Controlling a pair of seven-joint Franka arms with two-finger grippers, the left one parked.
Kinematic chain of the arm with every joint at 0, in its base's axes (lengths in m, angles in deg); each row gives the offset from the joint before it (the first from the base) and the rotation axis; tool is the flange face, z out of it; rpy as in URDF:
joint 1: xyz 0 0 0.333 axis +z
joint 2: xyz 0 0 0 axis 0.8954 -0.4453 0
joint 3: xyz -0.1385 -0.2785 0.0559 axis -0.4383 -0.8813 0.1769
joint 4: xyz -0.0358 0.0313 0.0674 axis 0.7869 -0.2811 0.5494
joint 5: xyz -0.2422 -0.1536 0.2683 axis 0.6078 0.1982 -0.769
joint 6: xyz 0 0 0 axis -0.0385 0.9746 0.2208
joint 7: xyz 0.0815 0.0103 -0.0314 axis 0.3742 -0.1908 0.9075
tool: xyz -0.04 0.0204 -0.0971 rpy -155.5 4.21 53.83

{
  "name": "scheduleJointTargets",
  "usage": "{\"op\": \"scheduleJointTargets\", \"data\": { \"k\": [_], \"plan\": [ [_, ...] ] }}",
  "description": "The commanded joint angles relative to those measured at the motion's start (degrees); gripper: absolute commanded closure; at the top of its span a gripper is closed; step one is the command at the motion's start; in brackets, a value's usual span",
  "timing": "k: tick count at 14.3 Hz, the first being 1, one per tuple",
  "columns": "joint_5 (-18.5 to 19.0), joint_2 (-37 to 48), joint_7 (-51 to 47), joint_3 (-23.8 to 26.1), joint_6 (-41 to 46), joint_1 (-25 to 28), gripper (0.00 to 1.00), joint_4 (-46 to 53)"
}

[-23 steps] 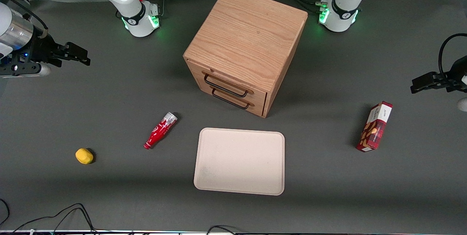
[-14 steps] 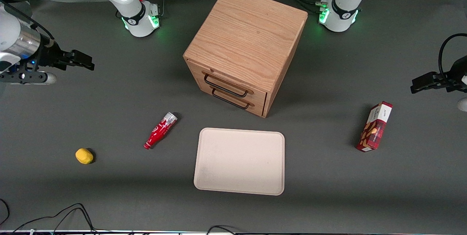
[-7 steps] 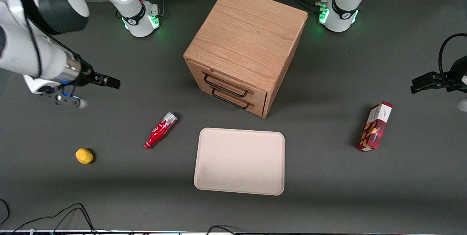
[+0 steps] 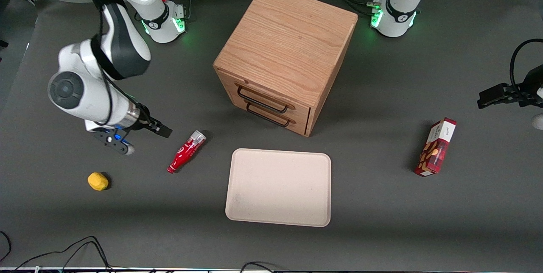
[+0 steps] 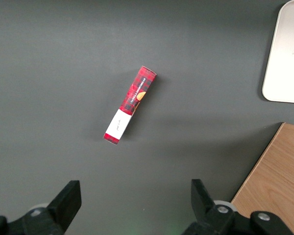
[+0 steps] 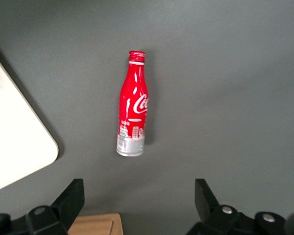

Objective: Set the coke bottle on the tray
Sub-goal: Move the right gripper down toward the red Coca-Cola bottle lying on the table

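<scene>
Counter (image 4: pixel 382 230): dark grey mat, carries everything. Wooden cabinet (image 4: pixel 288 48) with two drawers, black handles, sits mid-counter, farther from the front camera than the tray. Tray (image 4: pixel 279 187): beige, flat, nothing on it. Right arm (image 4: pixel 97 86) reaches in over the counter from the working arm's end; tool (image 4: pixel 163 130) hangs above the counter just beside the coke bottle's base end, not touching, fingers spread wide per the wrist view. Snack box (image 4: pixel 436 146) toward the parked arm's end. Coke bottle (image 4: pixel 186 151) lies on its side on the counter, beside the tray, apart from it, cap pointing toward the front camera. Yellow object (image 4: pixel 98 181) near the working arm's end.
</scene>
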State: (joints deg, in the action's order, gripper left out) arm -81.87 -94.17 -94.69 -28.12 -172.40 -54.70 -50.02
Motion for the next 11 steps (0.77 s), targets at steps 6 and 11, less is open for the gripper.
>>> {"op": "scheduleJointTargets", "data": {
  "k": [6, 11],
  "plan": [
    [5.74, -8.21, -11.69, 0.6, -18.17, 0.2, 0.0, -6.06],
    [6.62, -14.02, -16.1, 0.51, -25.47, 1.25, 0.0, -5.8]
  ]
}}
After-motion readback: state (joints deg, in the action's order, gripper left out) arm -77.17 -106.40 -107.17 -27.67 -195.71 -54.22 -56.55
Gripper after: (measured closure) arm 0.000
